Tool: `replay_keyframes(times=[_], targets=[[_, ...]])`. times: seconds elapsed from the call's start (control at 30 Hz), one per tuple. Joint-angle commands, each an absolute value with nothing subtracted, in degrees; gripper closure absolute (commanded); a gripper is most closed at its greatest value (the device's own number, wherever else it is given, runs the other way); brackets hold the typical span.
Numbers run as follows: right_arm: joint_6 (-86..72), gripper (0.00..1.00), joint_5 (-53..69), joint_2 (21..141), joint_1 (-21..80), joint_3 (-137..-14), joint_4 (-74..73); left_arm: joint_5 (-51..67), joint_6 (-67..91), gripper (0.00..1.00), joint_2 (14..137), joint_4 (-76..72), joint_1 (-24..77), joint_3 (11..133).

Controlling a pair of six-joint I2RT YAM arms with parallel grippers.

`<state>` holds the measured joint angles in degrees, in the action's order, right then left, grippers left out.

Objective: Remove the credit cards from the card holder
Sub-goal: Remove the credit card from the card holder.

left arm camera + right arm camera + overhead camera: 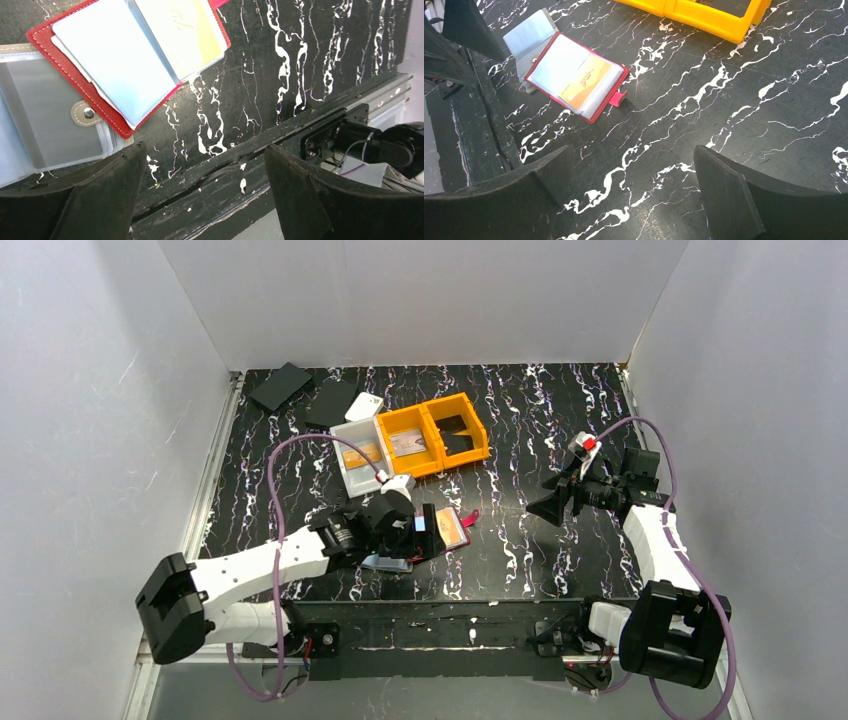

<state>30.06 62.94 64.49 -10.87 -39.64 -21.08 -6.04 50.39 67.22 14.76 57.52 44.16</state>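
reach step; left gripper (205,151), right gripper (634,151) wide, empty; card holder (115,62) open at upper left; next: pinch sleeved card (199,32) edge.

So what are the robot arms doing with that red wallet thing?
They are meant to pull the cards out of the red card holder. It lies open on the table, overlapping a grey holder. The left tool is open right next to it and holds nothing. The right tool is open too, farther off. An orange card sits tucked in a sleeve, not yet taken out.
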Motion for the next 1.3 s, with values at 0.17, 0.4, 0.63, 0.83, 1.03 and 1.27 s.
replay_keyframes(times=[0.17,0.4,0.63,0.83,1.03,1.27], targets=[[31.1,0.02,62.7,65.5,-11.2,-42.1,-22.1,-11.0,54.3,0.2,77.5,21.3,59.2,53.3],[28.7,0.02,59.9,67.9,-10.6,-43.4,-22.6,-14.7,56.1,0.21,83.6,27.2,60.2,59.2],[27.0,0.1,46.7,67.7,1.8,-45.0,-21.5,-12.4,47.3,0.28,84.4,23.0,60.2,58.6],[25.6,0.42,25.0,70.0,21.4,-50.4,-24.9,-13.7,42.5,0.34,78.1,19.8,60.1,54.1],[16.9,0.64,10.6,77.1,36.9,-54.1,-23.4,-18.0,44.8,0.37,68.6,18.0,59.7,44.9],[11.0,0.7,3.3,85.5,41.9,-55.0,-19.6,-21.7,47.5,0.38,61.2,20.3,59.4,38.8]])
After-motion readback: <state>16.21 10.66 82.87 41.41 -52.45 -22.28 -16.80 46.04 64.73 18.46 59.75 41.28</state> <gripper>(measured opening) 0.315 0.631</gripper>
